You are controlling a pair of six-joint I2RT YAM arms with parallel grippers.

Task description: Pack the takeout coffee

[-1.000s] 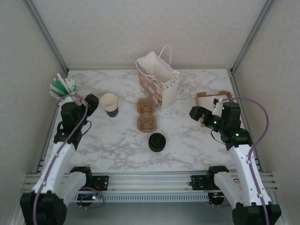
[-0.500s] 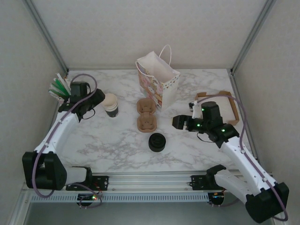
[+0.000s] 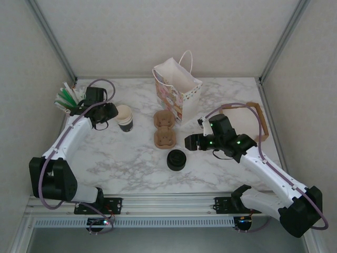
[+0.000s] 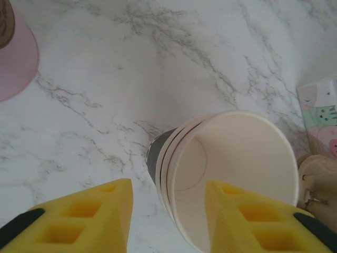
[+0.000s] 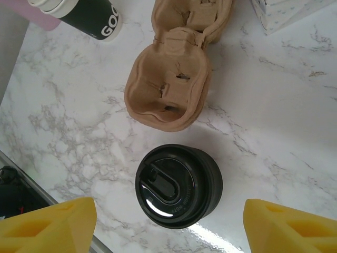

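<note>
Both arms have swung inward. Nearest, the right gripper (image 5: 168, 213) hangs wide-jawed over the black lid (image 5: 178, 184). Beyond it, the cup carrier (image 5: 171, 89) sits empty. The left gripper (image 4: 167, 211), jaws narrowed but gapped, brackets only the near rim of the paper cup stack (image 4: 231, 174), which stands upright, mouth up, axis vertical, unlidded. Farthest stands the bag (image 3: 179, 95). Nothing looks packed yet.

White letters "GOO" stand on the black band of a paper cup (image 5: 90, 19) at the upper left of the right wrist view; the rest of the word curves out of sight. The lid of the takeout coffee (image 5: 178, 185), lower middle, carries faint raised lettering too small to read.
</note>
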